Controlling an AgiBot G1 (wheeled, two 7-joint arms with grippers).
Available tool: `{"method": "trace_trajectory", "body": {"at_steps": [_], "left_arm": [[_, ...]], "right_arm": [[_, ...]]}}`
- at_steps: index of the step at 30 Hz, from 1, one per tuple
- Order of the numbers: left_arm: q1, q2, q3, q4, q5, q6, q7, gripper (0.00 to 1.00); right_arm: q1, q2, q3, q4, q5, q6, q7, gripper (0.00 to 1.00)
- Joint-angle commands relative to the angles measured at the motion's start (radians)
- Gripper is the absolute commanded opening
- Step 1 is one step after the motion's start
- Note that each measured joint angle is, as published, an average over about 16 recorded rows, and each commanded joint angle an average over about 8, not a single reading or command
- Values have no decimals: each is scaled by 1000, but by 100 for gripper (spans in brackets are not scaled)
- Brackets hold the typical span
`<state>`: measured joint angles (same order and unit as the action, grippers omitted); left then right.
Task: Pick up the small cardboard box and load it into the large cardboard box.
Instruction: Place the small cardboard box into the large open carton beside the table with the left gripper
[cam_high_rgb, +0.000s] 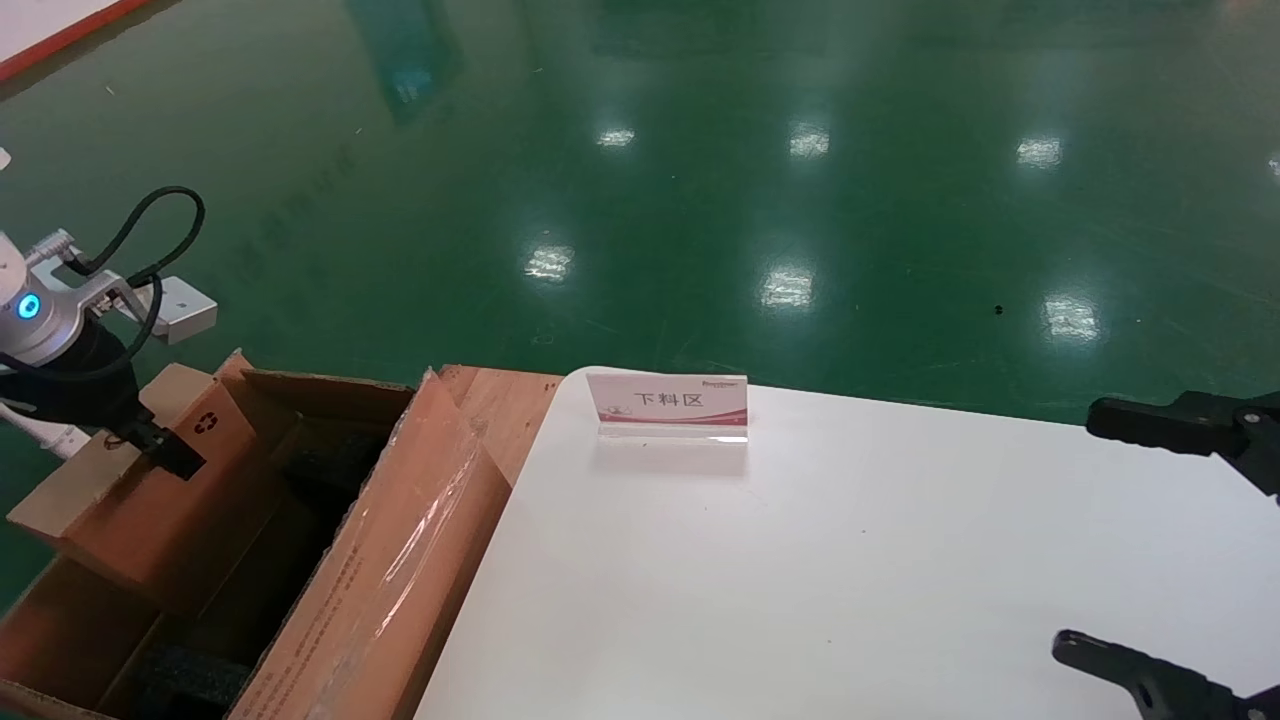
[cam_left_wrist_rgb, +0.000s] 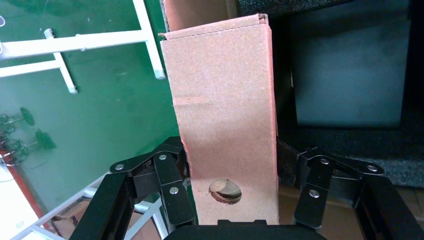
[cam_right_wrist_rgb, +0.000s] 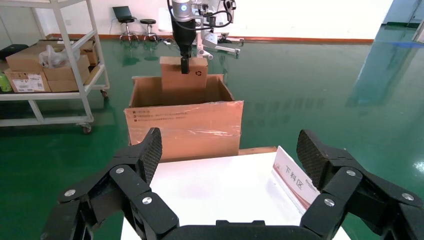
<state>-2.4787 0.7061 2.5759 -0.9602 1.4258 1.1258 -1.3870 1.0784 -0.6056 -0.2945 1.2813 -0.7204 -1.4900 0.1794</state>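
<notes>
Cardboard, plain and pinkish-tan, sits pinched between my left gripper (cam_left_wrist_rgb: 227, 195) fingers: the small cardboard box (cam_high_rgb: 165, 480) is clamped across its thin width, held on edge and partly down inside the large cardboard box (cam_high_rgb: 380, 570), at about eight o'clock in the head view. I judge it light and fairly stiff, though thin enough to dent if squeezed hard; its matte faces should give grip rather than slide. Holding it across the narrow dimension near one end, as now, seems the sensible place, since the broad faces are too wide for my jaws. Around it, black foam pads (cam_high_rgb: 190, 670) line the carton's interior and could snag the lower edge on the way down. The taped flap (cam_high_rgb: 420, 520) stands up at three o'clock of the slim carton, between it and the white table (cam_high_rgb: 850, 560). An acrylic sign (cam_high_rgb: 668, 405) stands on the table near the middle of the head view. My right gripper (cam_right_wrist_rgb: 230, 160) hovers over the table's right side, fingers spread wide, holding nothing.
</notes>
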Motion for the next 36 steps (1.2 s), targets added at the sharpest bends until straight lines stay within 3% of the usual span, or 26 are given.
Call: {"method": "trace_trajectory", "body": {"at_steps": [1, 29, 31, 36], "left_arm": [[11, 2, 0, 9, 0, -8, -2, 0], [153, 22, -38, 205, -102, -15, 108, 0], [159, 24, -40, 215, -107, -13, 113, 9], [170, 27, -43, 230, -116, -9, 122, 69]], "right_arm": [[0, 0, 0, 0, 0, 0, 0, 100], [0, 1, -2, 0, 1, 1, -1, 100], [0, 1, -2, 0, 1, 1, -1, 100], [0, 1, -2, 0, 1, 1, -1, 100]]}}
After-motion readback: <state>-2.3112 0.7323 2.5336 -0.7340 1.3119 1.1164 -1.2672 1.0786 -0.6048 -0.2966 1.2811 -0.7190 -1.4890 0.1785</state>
